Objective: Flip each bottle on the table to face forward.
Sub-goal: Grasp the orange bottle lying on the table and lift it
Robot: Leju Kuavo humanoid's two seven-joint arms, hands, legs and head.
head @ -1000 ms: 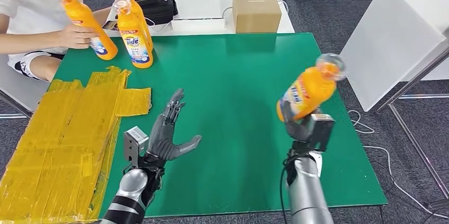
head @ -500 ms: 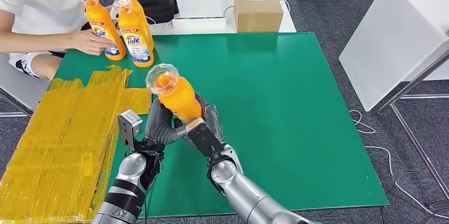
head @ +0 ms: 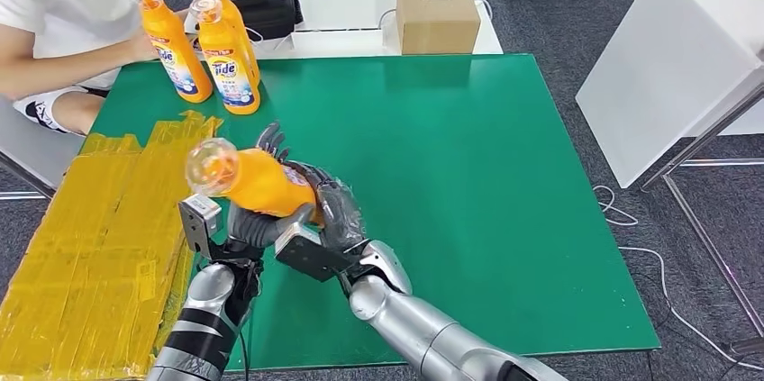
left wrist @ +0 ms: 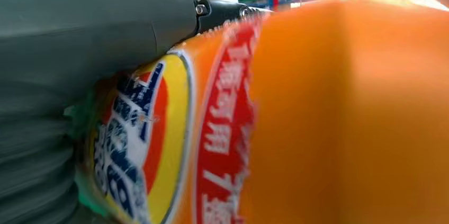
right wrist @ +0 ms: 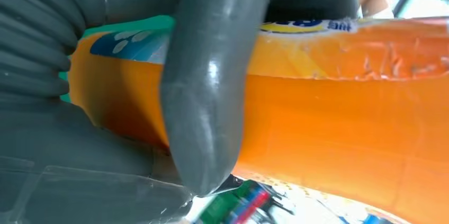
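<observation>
Midair — orange bottle point(head: 257, 185) tilted between both hands' fingers point(head: 270, 140)

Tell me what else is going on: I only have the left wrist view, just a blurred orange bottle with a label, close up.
Observer: In the head view the bottle is held above the green table, tilted, its clear cap toward the yellow taped sheet.
Operator: Which robot hand has it?
Observer: Both touch it: the left robot hand is under it, and the right robot hand wraps its base.
Operator: Any other bottles?
Observer: Three more bottles stand upright at the far left corner, where a person's hand is beside one.
</observation>
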